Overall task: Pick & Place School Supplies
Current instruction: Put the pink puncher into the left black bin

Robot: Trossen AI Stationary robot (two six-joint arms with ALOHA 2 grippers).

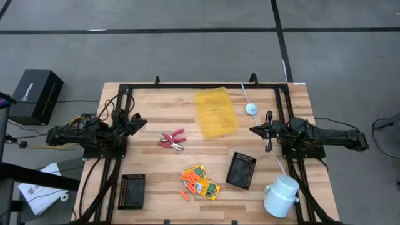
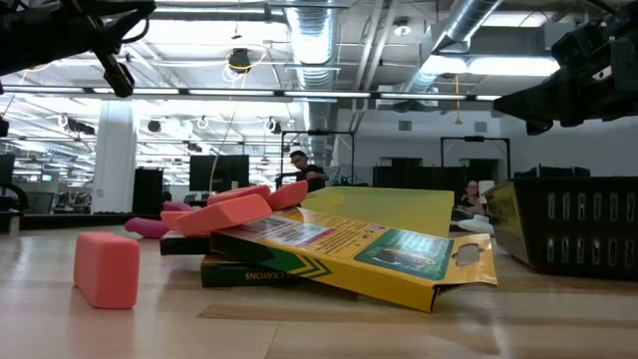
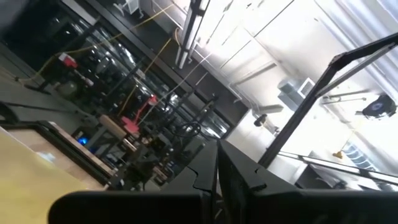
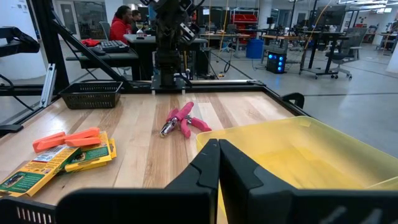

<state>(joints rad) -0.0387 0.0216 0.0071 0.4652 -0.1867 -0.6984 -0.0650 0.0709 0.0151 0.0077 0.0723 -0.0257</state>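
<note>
The red-handled pliers (image 1: 172, 140) lie flat on the wooden table near its middle, and show in the right wrist view as pliers (image 4: 181, 121). Yellow-and-green card boxes (image 1: 205, 182) are stacked near the near edge, with several orange sticks (image 1: 188, 182) on and beside them. The low view has the boxes (image 2: 339, 249) and sticks (image 2: 107, 267) up close. My left gripper (image 1: 142, 120) is shut, raised at the table's left side, with its fingers (image 3: 217, 152) tipped up toward the ceiling. My right gripper (image 1: 252, 129) is shut at the right side, held level beside the yellow tray (image 4: 219, 144).
A translucent yellow tray (image 1: 216, 111) lies toward the far side, just in front of my right gripper. Two black ribbed trays (image 1: 132, 190) (image 1: 241, 169) flank the boxes. A white cylinder (image 1: 281, 195) and a white ball (image 1: 250, 108) sit at the right. People sit in the room beyond.
</note>
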